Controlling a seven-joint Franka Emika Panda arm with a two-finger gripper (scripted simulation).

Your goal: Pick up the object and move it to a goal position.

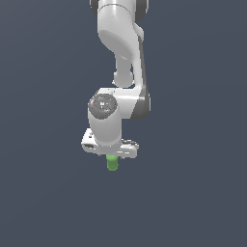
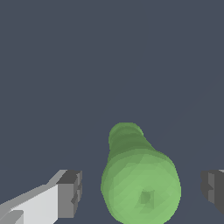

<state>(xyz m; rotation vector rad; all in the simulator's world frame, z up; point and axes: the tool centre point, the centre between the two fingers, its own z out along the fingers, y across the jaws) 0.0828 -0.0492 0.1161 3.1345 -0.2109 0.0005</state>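
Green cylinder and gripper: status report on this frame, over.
Gripper open, fingers straddling the green cylinder, gaps both sides. Cylinder not gripped. Nothing else in view, no obstruction.

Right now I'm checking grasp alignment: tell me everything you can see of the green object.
The object is a small, bright green, stubby cylinder with a narrower rounded end, matte and plastic-looking. In the wrist view it sits between the open end effector's dark fingertips, with gaps on both sides. In the exterior view it shows directly below the end effector.
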